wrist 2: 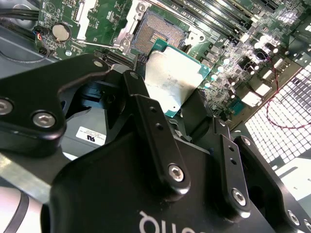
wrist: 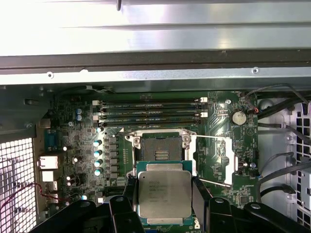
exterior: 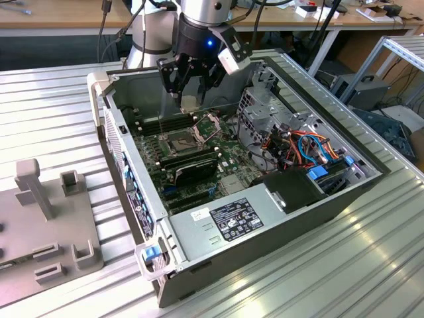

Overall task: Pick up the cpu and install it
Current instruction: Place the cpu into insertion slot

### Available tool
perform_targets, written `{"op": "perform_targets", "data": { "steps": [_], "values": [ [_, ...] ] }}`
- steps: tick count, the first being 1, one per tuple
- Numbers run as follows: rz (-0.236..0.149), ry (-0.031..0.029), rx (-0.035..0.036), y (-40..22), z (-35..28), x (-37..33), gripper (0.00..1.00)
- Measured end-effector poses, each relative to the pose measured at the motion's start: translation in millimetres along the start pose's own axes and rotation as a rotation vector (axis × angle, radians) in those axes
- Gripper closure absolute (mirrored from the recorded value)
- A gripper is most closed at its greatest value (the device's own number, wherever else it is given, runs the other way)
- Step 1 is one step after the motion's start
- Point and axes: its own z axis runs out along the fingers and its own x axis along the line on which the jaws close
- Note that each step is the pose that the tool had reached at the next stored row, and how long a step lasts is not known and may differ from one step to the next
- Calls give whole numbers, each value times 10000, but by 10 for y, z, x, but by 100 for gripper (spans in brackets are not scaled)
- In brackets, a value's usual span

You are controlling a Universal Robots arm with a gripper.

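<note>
The cpu [wrist: 164, 194], a flat square chip with a dull silver top and green edge, is clamped edge to edge in my gripper [wrist: 165, 201], which is shut on it. The black fingers [wrist: 200, 194] press on two opposite sides. I hold it in the air above the green motherboard [wrist: 218, 170], just off the open dark socket [wrist: 160, 148], whose metal frame is swung back. In the second wrist view the cpu [wrist 2: 175, 80] hangs tilted beside the socket [wrist 2: 158, 31]. In the exterior view the gripper [exterior: 191, 98] hovers inside the open computer case, behind the socket [exterior: 180, 140].
Memory slots [wrist: 150, 111] run beyond the socket and a coin cell [wrist: 238, 117] sits to one side. A long black card [exterior: 192, 169], a grey power supply [exterior: 225, 222], coloured cables [exterior: 311, 149] and a drive cage [exterior: 265, 106] crowd the case. A grey fixture [exterior: 46, 218] stands at the exterior view's left.
</note>
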Motion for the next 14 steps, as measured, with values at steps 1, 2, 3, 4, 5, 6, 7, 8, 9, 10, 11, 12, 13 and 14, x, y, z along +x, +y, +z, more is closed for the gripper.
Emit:
{"op": "perform_targets", "data": {
  "steps": [1,2,3,4,5,6,7,8,9,10,11,12,13,14],
  "values": [
    [110,-1,1,0,1,0,45],
    [247,-2,3,0,1,0,45],
    [494,-5,6,0,4,0,45],
    [707,-8,7,0,6,0,45],
    [970,-9,11,0,9,0,45],
    [1151,-12,11,0,12,0,45],
    [1337,-14,13,0,15,0,45],
    [1572,-16,16,0,18,0,45],
    [1808,-18,17,0,22,0,45],
    [1979,-20,19,0,24,0,45],
    [2316,-24,22,0,29,0,45],
    [2462,-25,24,0,31,0,45],
    [2634,-26,27,0,32,0,45],
    [2780,-28,28,0,33,0,45]
  ]
}}
